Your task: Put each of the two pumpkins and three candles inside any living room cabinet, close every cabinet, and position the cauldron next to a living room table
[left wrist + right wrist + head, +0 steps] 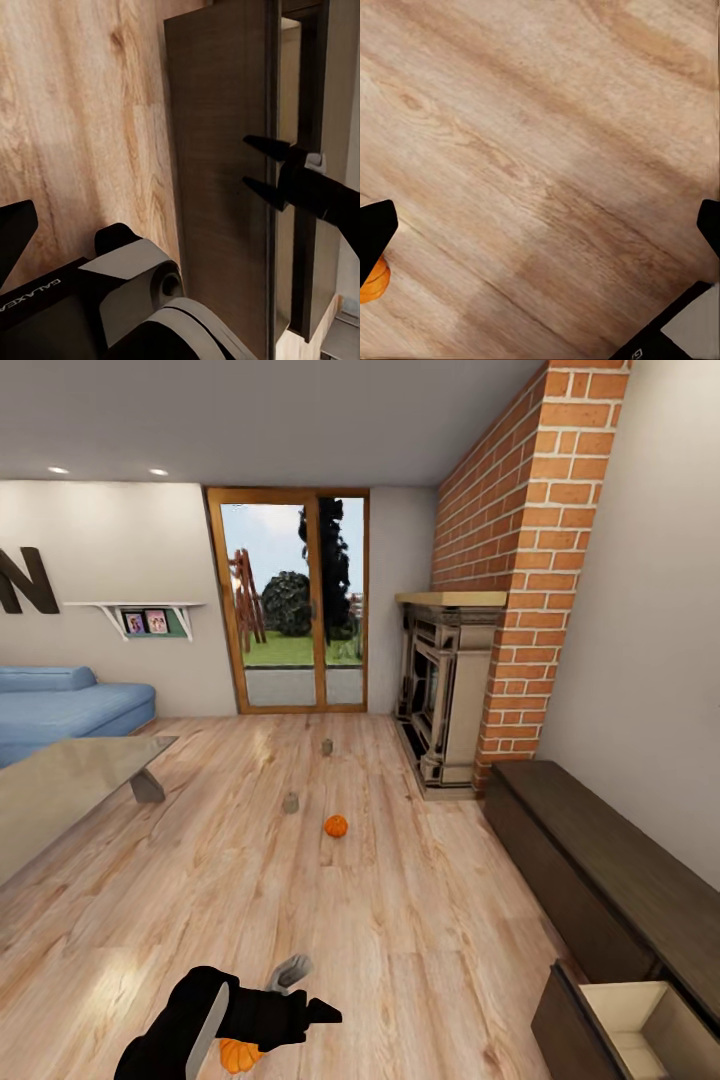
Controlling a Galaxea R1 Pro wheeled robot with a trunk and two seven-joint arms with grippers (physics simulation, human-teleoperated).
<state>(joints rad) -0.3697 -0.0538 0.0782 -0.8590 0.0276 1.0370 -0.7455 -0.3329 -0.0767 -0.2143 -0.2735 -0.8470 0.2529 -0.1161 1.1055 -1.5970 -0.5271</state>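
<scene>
Found the right claw (544, 225) spread wide over the wood floor (420, 940), gripping nothing, both fingers cut off by the picture's edges. Saw a sliver of the near pumpkin (369, 279) just beside one finger; in the head view made out that same pumpkin (238, 1057) half hidden under a black arm (210, 1015) at the near edge. Could not tell the state of the left claw (15, 232): caught one dark finger at the border, lost the other against dark shapes. Through that wrist camera also picked out two pointed fingertips, apart and bare, in front of the brown drawer front (221, 150).

Spotted the far pumpkin (336, 826) alone mid-floor, one candle (291, 802) just left of it and another candle (327, 747) farther off, both small and hard to make out. Placed the dark cabinet (600, 860) along the right wall, its near drawer (630, 1015) pulled out, pale inside and cut off at the corner. Placed the glass table (70, 785) at the left, cropped too, with a blue sofa (60, 705) behind. Noted wide bare floor between table and cabinet, running to the fireplace (440, 690) and the glass door (290, 600).

Read a large dark "N" (25, 580) on the far wall, cropped, and "GALAXEA" (34, 296) on the robot's body, partly cut.
</scene>
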